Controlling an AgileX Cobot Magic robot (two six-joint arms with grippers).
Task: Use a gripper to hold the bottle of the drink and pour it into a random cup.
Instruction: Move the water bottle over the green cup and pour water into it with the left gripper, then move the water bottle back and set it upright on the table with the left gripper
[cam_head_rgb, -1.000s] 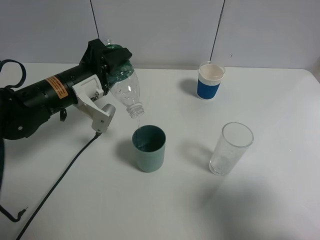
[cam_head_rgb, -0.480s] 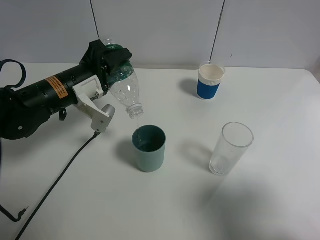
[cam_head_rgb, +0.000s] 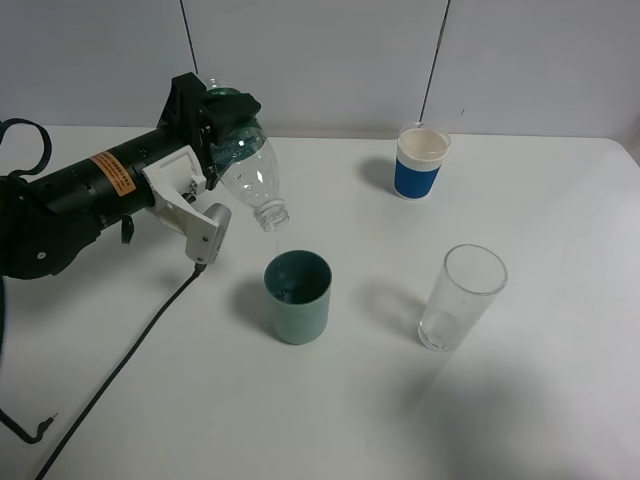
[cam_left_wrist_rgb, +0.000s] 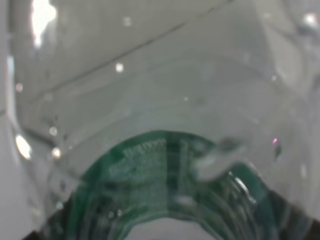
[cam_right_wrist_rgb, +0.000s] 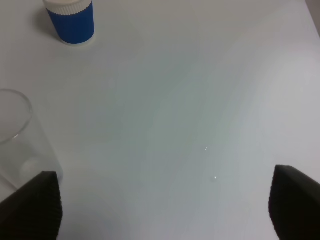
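My left gripper (cam_head_rgb: 220, 122) is shut on the bottle of the drink (cam_head_rgb: 250, 172), a clear bottle with a green label, held tilted with its open mouth pointing down. The mouth hangs a little above the far-left rim of the teal-green cup (cam_head_rgb: 298, 300), which stands on the white table. I cannot make out a stream below the mouth. In the left wrist view the bottle (cam_left_wrist_rgb: 160, 115) fills the frame and hides the jaws. My right gripper (cam_right_wrist_rgb: 162, 206) is open and empty over bare table; it is out of the exterior view.
A tall clear glass (cam_head_rgb: 460, 297) stands right of the cup and shows in the right wrist view (cam_right_wrist_rgb: 15, 135). A white cup with blue sleeve (cam_head_rgb: 420, 162) stands at the back, also in the right wrist view (cam_right_wrist_rgb: 70, 20). A black cable (cam_head_rgb: 120, 370) trails over the table's front left.
The left gripper has lifted and turned the bottle slightly, so its mouth sits a bit higher. The thin stream into the cup seen earlier no longer shows.
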